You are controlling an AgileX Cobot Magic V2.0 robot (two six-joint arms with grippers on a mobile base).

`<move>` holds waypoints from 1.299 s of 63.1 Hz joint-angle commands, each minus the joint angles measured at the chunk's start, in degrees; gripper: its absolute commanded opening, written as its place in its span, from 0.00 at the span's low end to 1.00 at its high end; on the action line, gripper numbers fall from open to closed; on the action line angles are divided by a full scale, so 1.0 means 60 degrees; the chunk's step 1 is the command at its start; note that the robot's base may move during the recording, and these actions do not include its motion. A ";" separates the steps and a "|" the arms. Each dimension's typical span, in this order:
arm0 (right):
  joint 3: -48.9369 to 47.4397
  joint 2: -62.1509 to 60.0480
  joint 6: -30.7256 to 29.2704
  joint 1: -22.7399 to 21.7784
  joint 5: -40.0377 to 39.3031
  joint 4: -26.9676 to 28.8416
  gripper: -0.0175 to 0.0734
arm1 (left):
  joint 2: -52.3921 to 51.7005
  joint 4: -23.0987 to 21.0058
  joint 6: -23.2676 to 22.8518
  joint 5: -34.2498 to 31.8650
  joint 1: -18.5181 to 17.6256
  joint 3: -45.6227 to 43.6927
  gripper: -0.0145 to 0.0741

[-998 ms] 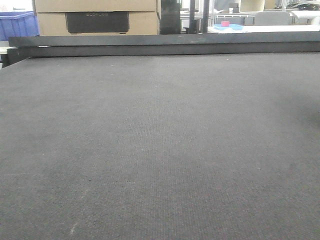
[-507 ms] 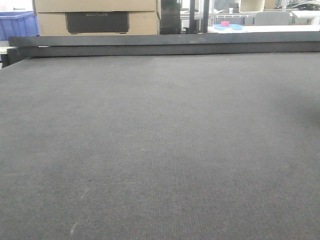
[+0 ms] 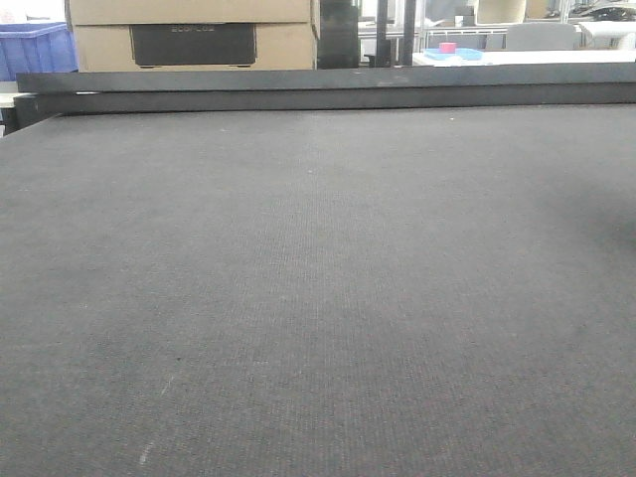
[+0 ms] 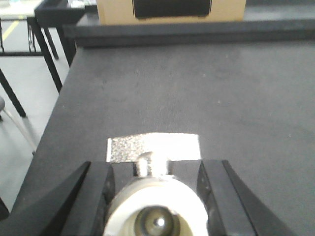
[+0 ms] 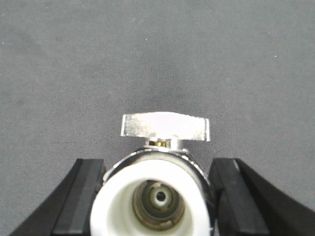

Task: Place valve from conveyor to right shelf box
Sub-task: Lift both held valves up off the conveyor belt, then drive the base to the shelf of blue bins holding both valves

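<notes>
The conveyor (image 3: 318,298) is a wide dark grey woven belt with a long black rail (image 3: 328,89) at its far side; no valve or gripper shows on it in the front view. My left gripper (image 4: 155,167) is shut on a valve (image 4: 155,206) with a white open end and a silver flat handle (image 4: 153,147), seen over the belt near its left edge. My right gripper (image 5: 156,164) is shut on a second valve (image 5: 155,196) with a white end and a silver handle (image 5: 166,127), over bare belt. The shelf box is out of view.
Cardboard boxes (image 3: 194,35) and a blue crate (image 3: 35,50) stand behind the rail. A white table with a blue and pink item (image 3: 452,50) is at the back right. In the left wrist view the belt's left edge (image 4: 54,113) drops to the floor with black frame legs (image 4: 47,54).
</notes>
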 commanded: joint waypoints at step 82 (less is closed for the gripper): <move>-0.0076 -0.0134 -0.0077 -0.0021 -0.2722 -0.0106 0.01 | -0.0092 -0.0107 -0.0056 -0.0659 -0.0003 -0.0109 0.04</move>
